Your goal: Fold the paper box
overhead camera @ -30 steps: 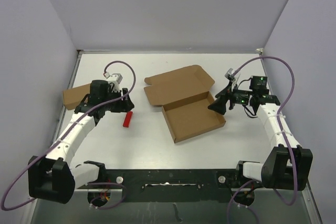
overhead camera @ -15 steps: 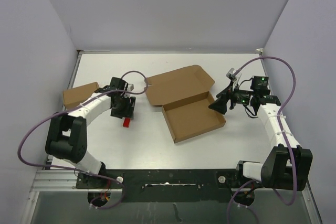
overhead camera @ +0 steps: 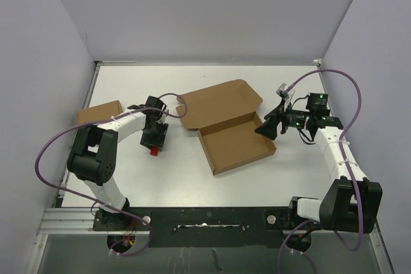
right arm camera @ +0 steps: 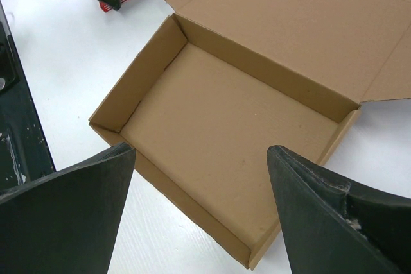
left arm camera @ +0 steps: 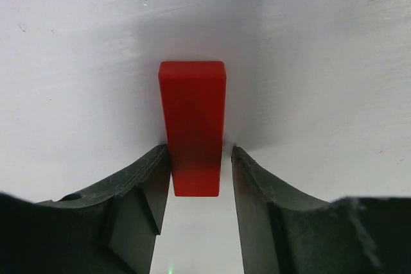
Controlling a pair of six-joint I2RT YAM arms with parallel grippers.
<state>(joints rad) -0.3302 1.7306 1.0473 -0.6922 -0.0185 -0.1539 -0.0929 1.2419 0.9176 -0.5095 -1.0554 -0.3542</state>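
The paper box [overhead camera: 234,144] lies mid-table as a brown tray with upright walls. Its lid [overhead camera: 218,102] is laid open flat toward the back. The right wrist view looks down into the tray [right arm camera: 237,113]. My right gripper [overhead camera: 263,129] [right arm camera: 200,152] hangs open well above the tray's right side, with nothing between its fingers. My left gripper [overhead camera: 155,140] [left arm camera: 199,152] is down at the table left of the box, its jaws straddling the near end of a small red block [left arm camera: 192,113] [overhead camera: 154,152]. The left finger is against the block and a thin gap shows on the right.
A smaller brown cardboard box [overhead camera: 99,115] sits at the far left by the wall. Grey walls close the table on three sides. A dark rail [overhead camera: 205,213] with the arm bases runs along the near edge.
The left arm has swung in and brought its gripper down over the red block, and its jaws have narrowed around it. The right arm and the paper box have not moved.
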